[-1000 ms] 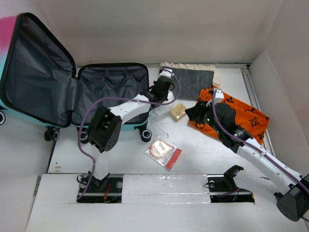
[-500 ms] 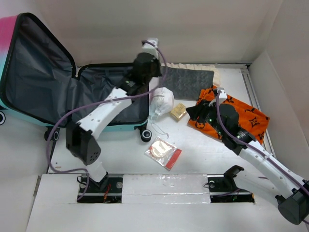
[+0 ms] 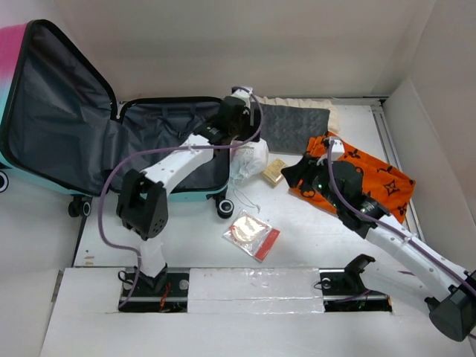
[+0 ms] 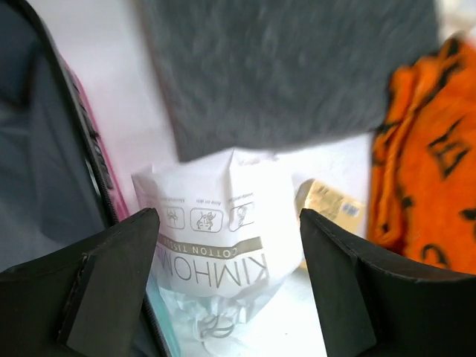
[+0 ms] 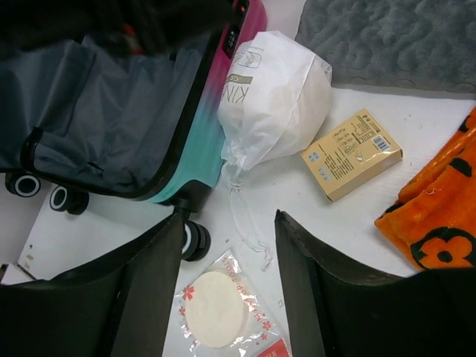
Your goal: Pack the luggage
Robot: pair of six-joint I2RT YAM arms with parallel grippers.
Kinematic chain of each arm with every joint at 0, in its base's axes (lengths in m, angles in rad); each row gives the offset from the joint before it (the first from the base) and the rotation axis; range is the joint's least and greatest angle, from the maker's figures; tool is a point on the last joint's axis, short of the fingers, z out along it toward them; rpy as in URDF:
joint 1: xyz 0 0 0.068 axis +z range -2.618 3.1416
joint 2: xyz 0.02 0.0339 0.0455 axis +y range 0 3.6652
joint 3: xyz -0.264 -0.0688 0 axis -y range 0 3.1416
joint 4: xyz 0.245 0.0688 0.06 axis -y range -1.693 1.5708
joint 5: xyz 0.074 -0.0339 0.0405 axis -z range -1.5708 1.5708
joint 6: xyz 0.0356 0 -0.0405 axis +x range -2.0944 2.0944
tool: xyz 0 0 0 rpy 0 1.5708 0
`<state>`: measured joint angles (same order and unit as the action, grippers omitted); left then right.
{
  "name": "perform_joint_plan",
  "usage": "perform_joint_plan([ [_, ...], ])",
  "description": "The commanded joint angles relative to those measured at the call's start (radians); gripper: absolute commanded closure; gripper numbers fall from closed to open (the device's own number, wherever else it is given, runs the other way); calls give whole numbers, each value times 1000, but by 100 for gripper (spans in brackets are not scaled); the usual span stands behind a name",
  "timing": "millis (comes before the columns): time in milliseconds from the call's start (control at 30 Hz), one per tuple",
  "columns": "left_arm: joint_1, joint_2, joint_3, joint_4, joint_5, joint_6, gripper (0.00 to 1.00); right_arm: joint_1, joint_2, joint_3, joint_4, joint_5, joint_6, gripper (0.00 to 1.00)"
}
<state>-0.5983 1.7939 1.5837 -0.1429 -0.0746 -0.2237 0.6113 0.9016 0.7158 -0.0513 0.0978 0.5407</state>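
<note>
While your left claw (image 4: 227, 223) hung over the table's far side, you had its two fingers (image 4: 111, 282) wide apart and clamped on nothing. Directly below it, framed between those fingers, lay a white drawstring bag (image 4: 216, 253); I could not tell whether either finger touched it. Just to that claw's left sat the suitcase (image 4: 44, 186), wide open, with its dark lining showing. From above, the suitcase (image 3: 67, 111) had its lid leaning up well to the left of the claw (image 3: 242, 137), and its lower half lay flat right beside it. The bag (image 3: 251, 158) rested outside on the table, touching the pink-and-turquoise shell. Beyond the claw lay a grey mat (image 4: 290, 67), and to its right an orange cloth (image 4: 424, 149).

You had your right claw (image 5: 229, 223) parted too, gripping nothing. Ahead of it lay the bag (image 5: 279, 97), leaning on the suitcase (image 5: 111, 111) near a wheeled corner. A small tan box (image 5: 351, 152) lay ahead to its right, right up against the bag. Below it, between the fingers, sat a clear packet (image 5: 216, 309) holding a round pad. From above, this claw (image 3: 291, 176) hovered just right of the box (image 3: 274, 171), with the orange cloth (image 3: 372, 178) under its arm.
</note>
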Motion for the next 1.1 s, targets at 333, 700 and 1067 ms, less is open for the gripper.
perform_joint_plan([
  [333,11,163,41,23,105,0,47,51,5,-26,56,31,18,43],
  [700,-9,84,-28,89,76,-20,100,51,5,-26,65,49,18,43],
  [1067,34,-191,-5,151,76,-48,100,51,-4,-26,65,59,18,43],
])
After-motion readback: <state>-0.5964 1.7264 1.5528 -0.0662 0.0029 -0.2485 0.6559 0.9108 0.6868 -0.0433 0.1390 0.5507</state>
